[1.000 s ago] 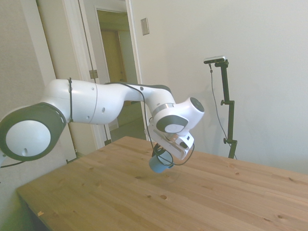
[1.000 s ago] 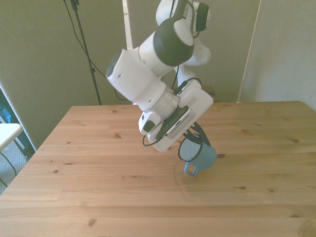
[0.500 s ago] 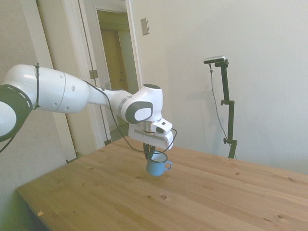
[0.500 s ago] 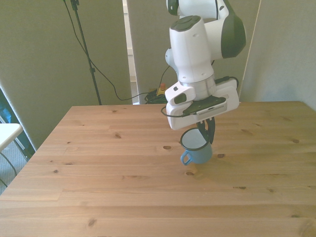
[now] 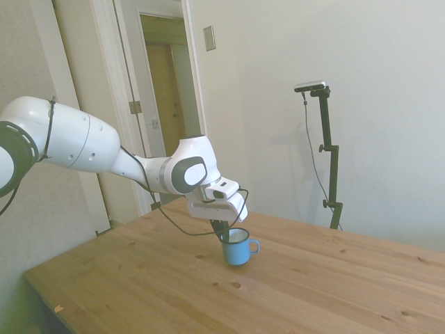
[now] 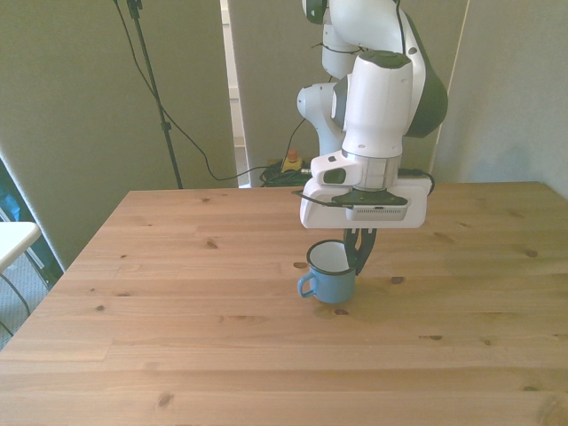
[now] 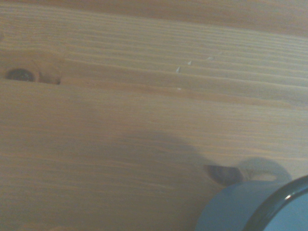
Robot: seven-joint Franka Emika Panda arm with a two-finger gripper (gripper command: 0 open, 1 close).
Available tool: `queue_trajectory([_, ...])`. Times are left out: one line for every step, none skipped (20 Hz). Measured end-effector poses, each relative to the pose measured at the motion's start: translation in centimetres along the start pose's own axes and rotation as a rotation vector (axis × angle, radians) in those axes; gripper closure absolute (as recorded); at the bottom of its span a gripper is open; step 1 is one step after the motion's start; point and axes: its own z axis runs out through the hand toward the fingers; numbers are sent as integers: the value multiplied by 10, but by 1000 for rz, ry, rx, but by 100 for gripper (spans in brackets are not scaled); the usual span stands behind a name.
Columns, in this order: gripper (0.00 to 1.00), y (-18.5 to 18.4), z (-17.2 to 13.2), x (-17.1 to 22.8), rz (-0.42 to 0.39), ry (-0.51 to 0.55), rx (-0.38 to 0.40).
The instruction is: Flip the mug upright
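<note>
The small light-blue mug [image 5: 237,249] [image 6: 330,280] is held upright just above the middle of the wooden table [image 6: 177,337], its white inside facing up. Its loop handle [image 6: 306,286] points toward the front view's left. My gripper [image 6: 359,255] [image 5: 224,233] reaches down from above and is shut on the mug's rim wall, on the side opposite the handle. In the wrist view the mug [image 7: 240,211] is a blurred blue wall with a dark rim, close by above the wood grain.
Bare wood planks lie all around the mug. A doorway [image 5: 167,104] opens behind the arm in the side view. A cable [image 6: 177,133] hangs behind the table's far edge in the front view.
The wrist has turned from tilted to pointing straight down, and the mug has gone from lying sideways in the air to upright just above the table, shifted toward the front view's left.
</note>
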Motion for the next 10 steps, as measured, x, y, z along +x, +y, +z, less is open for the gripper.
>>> queue_trajectory([100, 0, 2, 0, 0, 0, -1])
queue_trajectory([0, 0, 3, 0, 0, -1, -1])
queue_trajectory([0, 1, 5, -1, 2, -2, 0])
queue_trajectory([0, 1, 6, -2, 3, -5, 0])
queue_trajectory([0, 1, 7, -3, 4, -8, 1])
queue_trajectory([0, 1, 8, -3, 6, -12, 4])
queue_trajectory([0, 0, 8, -4, 8, -15, 8])
queue_trajectory([0, -1, 7, -5, 9, -17, 11])
queue_trajectory([0, -1, 7, -5, 12, -19, 14])
queue_trajectory([0, -1, 7, -5, 17, -23, 19])
